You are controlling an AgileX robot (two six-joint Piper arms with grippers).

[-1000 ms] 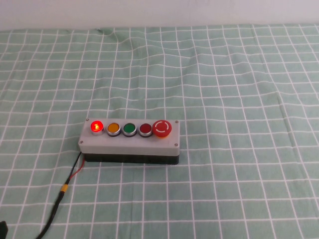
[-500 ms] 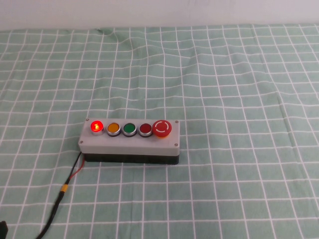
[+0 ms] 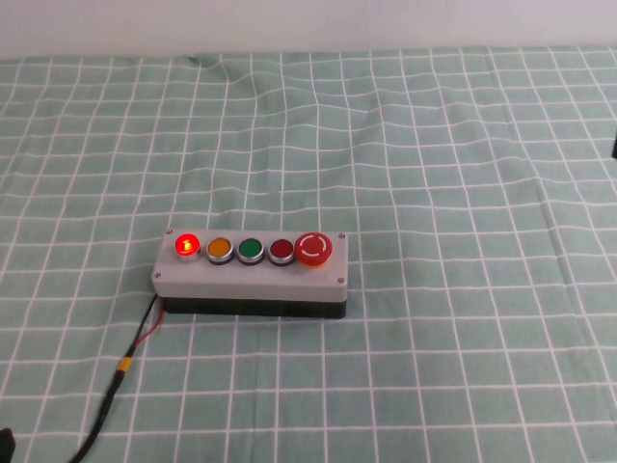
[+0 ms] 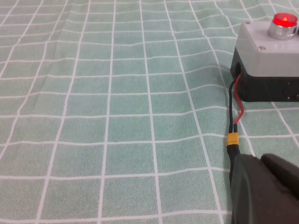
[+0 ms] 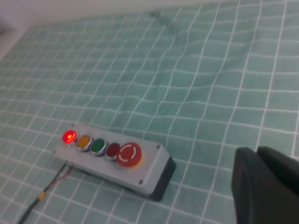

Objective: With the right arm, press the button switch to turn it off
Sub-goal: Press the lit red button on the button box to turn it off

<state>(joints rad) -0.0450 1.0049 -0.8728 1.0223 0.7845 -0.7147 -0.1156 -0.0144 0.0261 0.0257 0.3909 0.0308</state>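
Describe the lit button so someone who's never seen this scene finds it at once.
On the green checked tablecloth sits a grey rectangular switch box with a row of five round buttons. The target is the glowing red button at the row's robot-left end, nearest the black cable; no other is lit. The left gripper sits beside that cable, the right gripper hovers off the box's right.

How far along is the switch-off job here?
Done: nothing yet; the red lamp on the button box is lit. In hand: the right gripper hangs above the cloth, well clear of the box. The left gripper sits low beside the cable. Left: the whole reach, the press, the lamp going out.
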